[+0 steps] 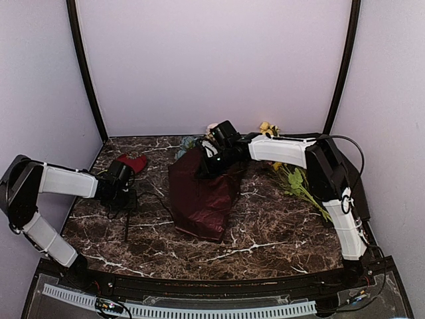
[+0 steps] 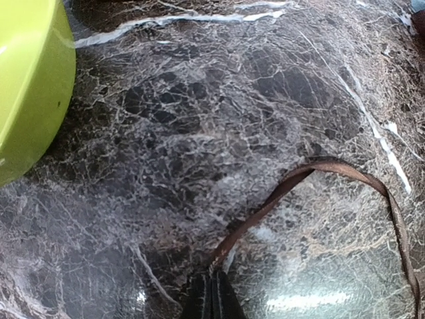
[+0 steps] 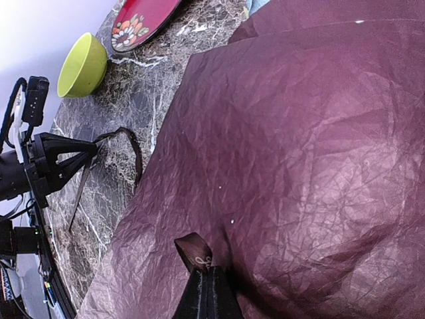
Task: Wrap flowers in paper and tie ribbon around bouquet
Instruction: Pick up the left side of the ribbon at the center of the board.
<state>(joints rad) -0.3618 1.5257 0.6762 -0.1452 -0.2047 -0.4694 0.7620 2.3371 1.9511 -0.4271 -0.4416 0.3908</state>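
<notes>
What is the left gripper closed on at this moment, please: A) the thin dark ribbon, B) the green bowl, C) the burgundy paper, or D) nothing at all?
A: in the left wrist view the ribbon loops across the marble and its end runs straight into the shut fingertips of the left gripper.

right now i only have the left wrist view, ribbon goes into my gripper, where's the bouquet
Observer: The bouquet lies mid-table, right of the left gripper, apart from it.
Operator: is the right arm on it
Observer: No, the right gripper is shut on the ribbon, above the paper.
Operator: anything past it
Observer: Yellow-blossomed stems lie on the table further right.
</notes>
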